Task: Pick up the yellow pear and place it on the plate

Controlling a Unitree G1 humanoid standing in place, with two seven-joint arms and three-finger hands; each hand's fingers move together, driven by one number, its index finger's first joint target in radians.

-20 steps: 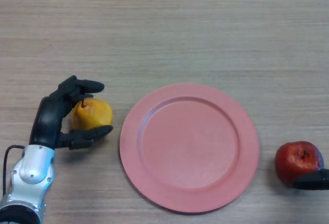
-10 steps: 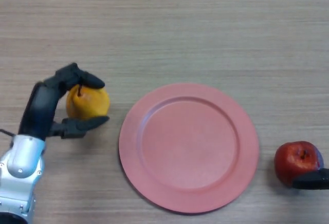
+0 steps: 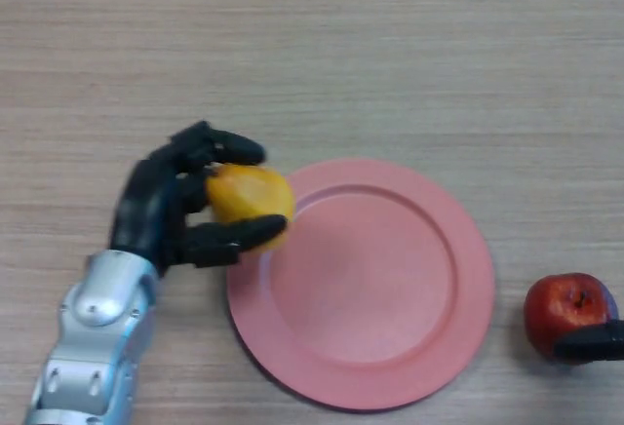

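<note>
My left hand (image 3: 161, 211) is shut on the yellow pear (image 3: 249, 196), fingers over its top and thumb under its near side. The pear is carried above the left rim of the pink plate (image 3: 370, 284), which lies flat in the middle of the wooden table. Only a dark fingertip of my right hand (image 3: 590, 344) shows at the right edge, right beside a red apple.
A red apple (image 3: 565, 308) rests on the table to the right of the plate, close to the right edge of the view. Bare wooden tabletop (image 3: 312, 55) stretches across the far side.
My left hand has lifted the pear off the table and carried it to the right, from well left of the plate to over its left rim. The right hand and apple stayed put.
</note>
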